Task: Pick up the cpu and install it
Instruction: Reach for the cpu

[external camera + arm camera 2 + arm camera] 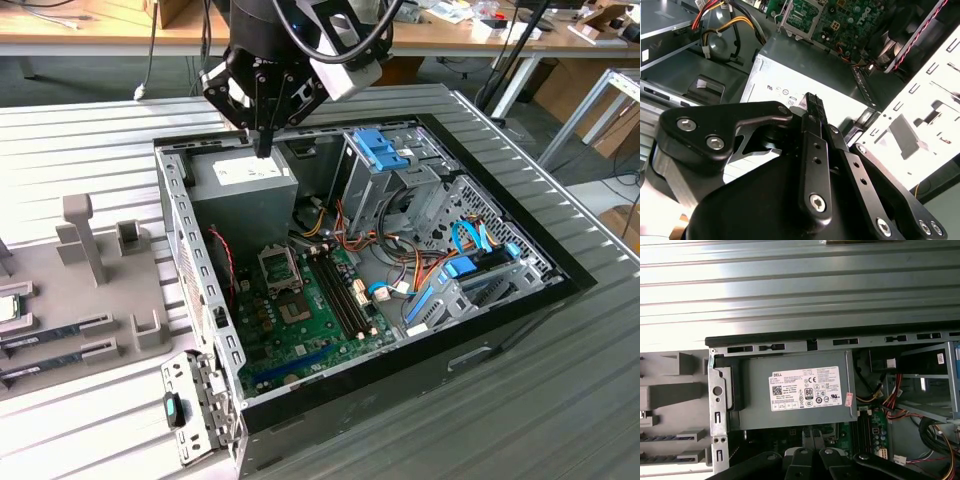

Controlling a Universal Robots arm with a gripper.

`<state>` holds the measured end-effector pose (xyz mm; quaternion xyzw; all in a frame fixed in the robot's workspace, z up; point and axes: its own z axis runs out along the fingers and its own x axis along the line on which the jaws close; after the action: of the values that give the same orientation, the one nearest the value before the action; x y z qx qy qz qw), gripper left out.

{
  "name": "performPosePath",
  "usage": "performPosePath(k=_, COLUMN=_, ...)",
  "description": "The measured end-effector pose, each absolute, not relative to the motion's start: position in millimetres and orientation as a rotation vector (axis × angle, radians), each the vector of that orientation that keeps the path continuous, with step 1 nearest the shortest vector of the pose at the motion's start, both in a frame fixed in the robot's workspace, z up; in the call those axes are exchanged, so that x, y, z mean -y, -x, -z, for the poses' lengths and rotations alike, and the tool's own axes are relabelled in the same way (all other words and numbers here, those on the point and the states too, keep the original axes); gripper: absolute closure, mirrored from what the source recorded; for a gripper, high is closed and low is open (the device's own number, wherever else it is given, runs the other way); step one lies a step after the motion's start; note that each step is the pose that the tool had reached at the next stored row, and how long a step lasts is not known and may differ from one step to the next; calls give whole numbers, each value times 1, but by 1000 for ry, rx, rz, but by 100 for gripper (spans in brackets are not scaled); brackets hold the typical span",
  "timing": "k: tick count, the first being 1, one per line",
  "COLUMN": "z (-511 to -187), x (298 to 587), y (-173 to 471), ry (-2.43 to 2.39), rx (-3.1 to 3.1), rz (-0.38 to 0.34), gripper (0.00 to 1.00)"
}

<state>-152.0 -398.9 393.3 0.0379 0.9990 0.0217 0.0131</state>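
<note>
- cpu [6, 307] is sitting on the grey tray [110, 300] outside the case, well apart from the fingers [814, 130] and not yet picked.
- gripper [262, 148] is hovering just above the power-supply box [245, 190], fingers pressed together, gripping nothing.
- My read: we're sitting in the approach step. A pick is calling for opened fingers and a crossing over the case wall [185, 240] to the tray.

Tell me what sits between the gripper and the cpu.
In the exterior view, the gripper hangs over the power supply; between it and the cpu stand the case's side wall and the grey tray's upright posts.
</note>
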Motion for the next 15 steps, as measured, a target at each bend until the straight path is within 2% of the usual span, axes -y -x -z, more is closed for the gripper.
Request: performPosePath(k=15, z=-393, x=399, y=156, ry=-118, rx=-3112, rz=-68, gripper=89)
